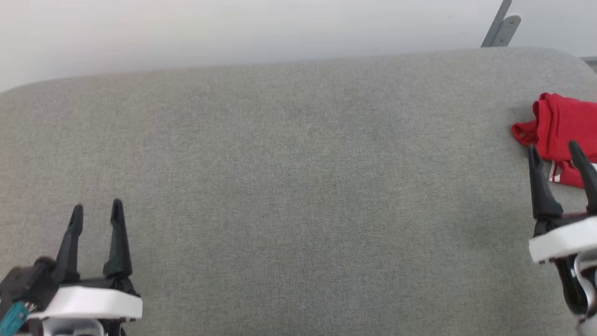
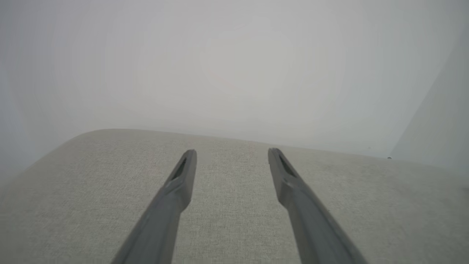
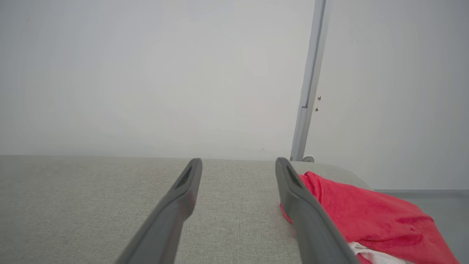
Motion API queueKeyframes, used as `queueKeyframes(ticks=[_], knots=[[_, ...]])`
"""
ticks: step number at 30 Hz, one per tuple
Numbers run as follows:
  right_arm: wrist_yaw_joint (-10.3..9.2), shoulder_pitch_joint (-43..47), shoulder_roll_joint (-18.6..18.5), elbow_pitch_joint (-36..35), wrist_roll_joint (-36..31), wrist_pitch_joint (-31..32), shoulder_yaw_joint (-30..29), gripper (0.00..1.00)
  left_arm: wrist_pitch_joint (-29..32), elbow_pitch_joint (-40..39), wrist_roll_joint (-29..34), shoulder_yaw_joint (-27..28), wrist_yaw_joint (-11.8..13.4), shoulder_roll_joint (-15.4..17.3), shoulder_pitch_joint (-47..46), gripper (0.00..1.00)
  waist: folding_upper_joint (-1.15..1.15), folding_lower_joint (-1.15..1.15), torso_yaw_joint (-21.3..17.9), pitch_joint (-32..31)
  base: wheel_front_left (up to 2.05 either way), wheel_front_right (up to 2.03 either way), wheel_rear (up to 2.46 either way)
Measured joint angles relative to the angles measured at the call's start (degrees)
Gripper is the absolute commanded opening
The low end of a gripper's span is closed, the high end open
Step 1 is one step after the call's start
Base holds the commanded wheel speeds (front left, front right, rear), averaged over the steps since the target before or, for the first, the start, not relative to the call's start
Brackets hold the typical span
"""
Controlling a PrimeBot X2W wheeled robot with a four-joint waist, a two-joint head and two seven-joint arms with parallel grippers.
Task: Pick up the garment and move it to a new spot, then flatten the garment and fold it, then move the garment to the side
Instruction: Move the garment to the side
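Our left end effector (image 1: 97,206) has two long, dark, tapering fingers (image 1: 117,242) rising from a rounded white housing (image 1: 88,302), with a black block (image 1: 25,280) and a small teal part (image 1: 13,317) at its left. Our right end effector (image 1: 553,148) looks alike, with a silvery curved piece (image 1: 585,280) below. Each finger has a narrow slot (image 2: 180,169) near its tip.

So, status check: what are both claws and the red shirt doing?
Left gripper open, empty. Right gripper open, empty, beside garment. Garment bunched, right end of grey cushion. Nothing in the way.

Before me, a grey fabric-covered bench (image 1: 298,186) with rounded corners; plain white wall (image 1: 233,28) behind, pale metal rail (image 3: 309,91) upright at right.
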Motion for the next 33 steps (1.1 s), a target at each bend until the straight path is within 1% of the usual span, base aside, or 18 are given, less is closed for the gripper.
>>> queueKeyframes(ticks=[7,14,19,33], knots=[[-0.01,6.58,2.66,-3.39,-0.51,0.00,-3.38,1.00,0.01,-1.82,-0.15,1.52,0.00,-1.15,4.44,1.00,0.00,0.00,0.60,-2.07,0.00,0.00,0.00],[0.00,11.35,5.23,-5.81,-1.49,0.00,-5.24,1.00,0.00,-2.76,-0.77,2.53,0.00,-2.52,7.83,1.00,0.00,0.00,1.62,-3.82,0.00,0.00,0.00],[-0.01,13.35,6.13,-6.61,-1.09,0.00,-6.12,1.00,0.00,-2.88,-0.88,2.89,0.00,-3.39,9.26,1.00,0.00,0.00,2.29,-5.12,0.00,0.00,0.00],[-0.01,15.94,8.09,-7.21,-1.07,0.00,-5.92,1.00,0.00,-2.92,-1.08,2.14,0.00,-3.98,10.20,1.00,0.01,0.00,3.21,-7.30,0.00,0.00,0.00]])
